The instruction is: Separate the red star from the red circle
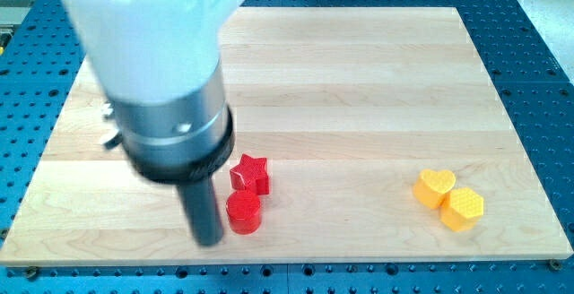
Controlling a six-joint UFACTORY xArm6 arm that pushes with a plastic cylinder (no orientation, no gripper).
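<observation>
Landmark: red circle (243,212), near the bottom edge of the wooden table (359,70). Red star (250,174) sits just above it, apparently touching, though the seam is hard to read. My tip (210,240) stands just left of the circle; contact unclear. No fingers on this rod. Yellow heart (434,186) and yellow hexagon (462,209) lie far right of the circle, touching each other

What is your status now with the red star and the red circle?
My tip down at the red circle's left side, seemingly touching. Red star just above it, the two touching. Yellow heart and yellow hexagon far right, not in the way.
</observation>
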